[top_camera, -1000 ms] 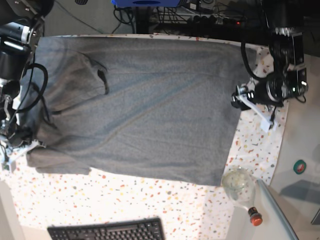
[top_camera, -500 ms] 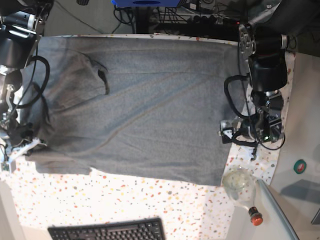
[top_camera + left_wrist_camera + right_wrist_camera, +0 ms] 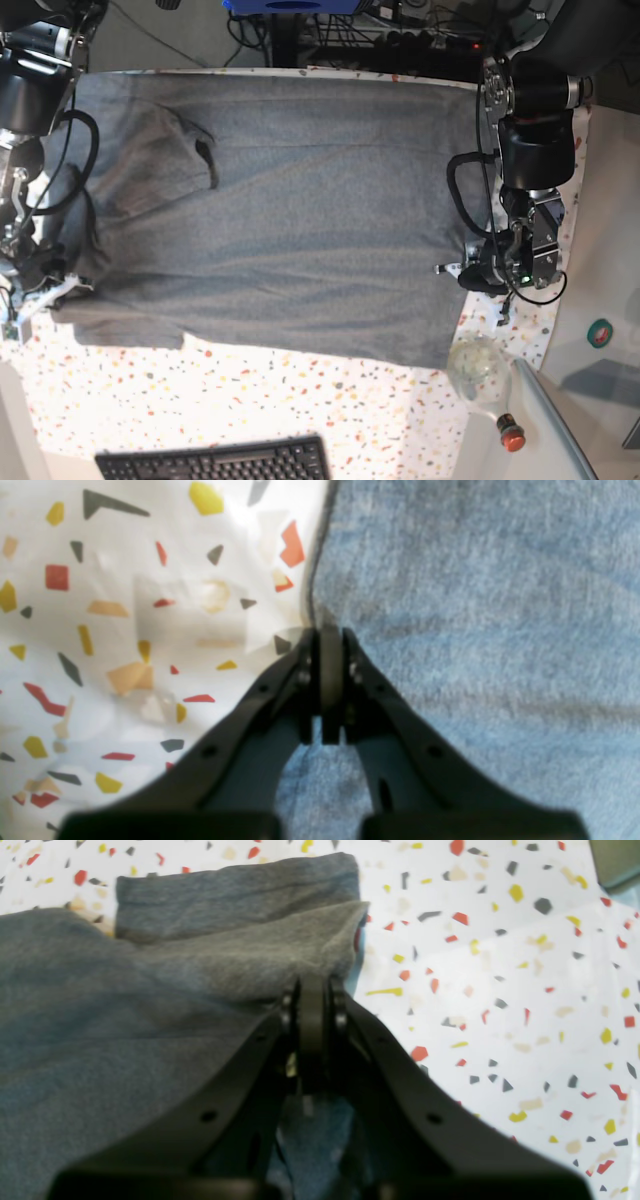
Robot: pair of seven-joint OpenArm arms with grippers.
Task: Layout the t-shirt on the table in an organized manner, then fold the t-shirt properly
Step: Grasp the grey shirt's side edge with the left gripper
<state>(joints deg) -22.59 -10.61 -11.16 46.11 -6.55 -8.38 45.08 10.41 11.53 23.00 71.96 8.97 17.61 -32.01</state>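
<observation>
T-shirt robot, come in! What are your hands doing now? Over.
Left gripper shut on t-shirt hem edge. Right gripper shut on t-shirt shoulder edge. T-shirt spread flat on table. Glass jar near hem corner.

Even, bright overhead light with soft, faint shadows. Both wrist views are mostly clear, with each end effector dark and out of focus in the foreground. The white speckled worktop [image 3: 125, 630] glares pale. The base view is softer, and dim along its top edge.
</observation>
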